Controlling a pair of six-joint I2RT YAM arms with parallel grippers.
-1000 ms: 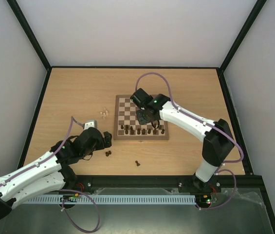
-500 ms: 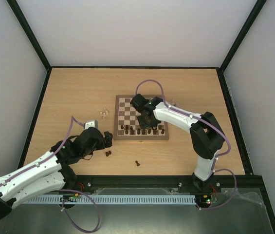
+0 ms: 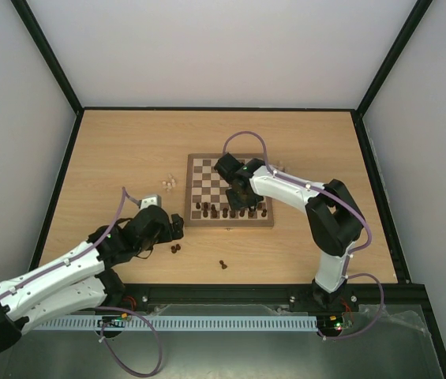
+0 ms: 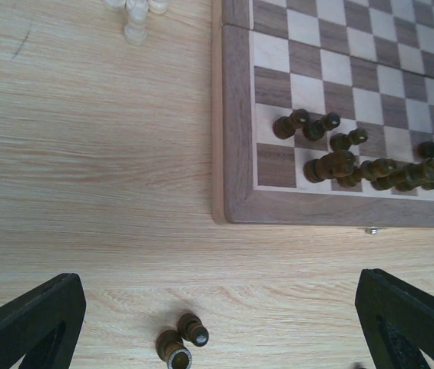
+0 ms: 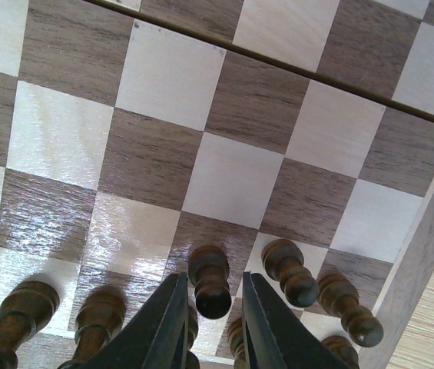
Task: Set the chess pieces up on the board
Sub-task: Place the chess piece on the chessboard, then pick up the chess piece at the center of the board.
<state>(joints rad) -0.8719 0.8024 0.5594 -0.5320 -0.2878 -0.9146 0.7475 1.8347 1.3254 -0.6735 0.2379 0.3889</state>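
The board (image 3: 203,178) lies mid-table, with dark chess pieces (image 3: 230,211) lined along its near rows. My right gripper (image 5: 213,307) hangs low over those rows (image 3: 236,193). Its fingers stand a little apart on either side of a dark pawn (image 5: 210,280) that is upright on a dark square, with a thin gap on each side. My left gripper (image 4: 220,307) is wide open well above the table, left of the board's near corner (image 3: 177,229). Two dark pieces (image 4: 180,344) lie on the wood below its fingers, untouched.
Pale pieces (image 3: 169,185) cluster on the table left of the board and show in the left wrist view (image 4: 136,15). A few more pale pieces (image 3: 280,166) sit off its right edge. One dark piece (image 3: 223,264) stands alone nearer the front. Black frame rails edge the table.
My right gripper came down to the board's near rows with the dark pawn, and its jaws have parted slightly from it. The left arm edged a little forward.
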